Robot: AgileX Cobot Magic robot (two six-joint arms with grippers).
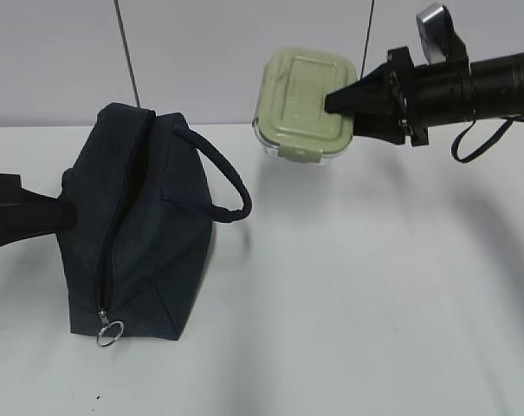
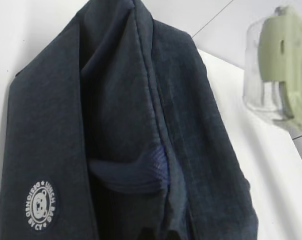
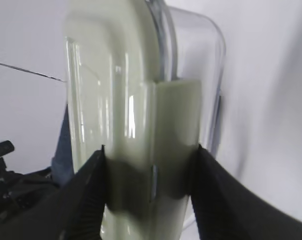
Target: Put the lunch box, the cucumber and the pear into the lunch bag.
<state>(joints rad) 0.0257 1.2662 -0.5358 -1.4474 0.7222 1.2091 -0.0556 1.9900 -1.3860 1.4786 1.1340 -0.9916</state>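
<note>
The navy lunch bag (image 1: 140,234) stands on the white table at the left, its long zipper slit facing up and gaping a little; in the left wrist view its fabric (image 2: 116,125) fills the frame. My left gripper (image 1: 67,212) meets the bag's left side, shut on its fabric, with the jaws hidden in its own view. The lunch box (image 1: 300,104), clear glass with a sage-green lid, hangs in the air to the right of the bag, tipped on its side. My right gripper (image 1: 339,108) is shut on it, lid and base between the fingers (image 3: 151,147). The cucumber and the pear are out of view.
The bag's loop handle (image 1: 218,178) arches out to the right, toward the lunch box. A silver ring pull (image 1: 111,332) lies at the near end of the zipper. The white tabletop (image 1: 374,303) spreads to the right and front of the bag.
</note>
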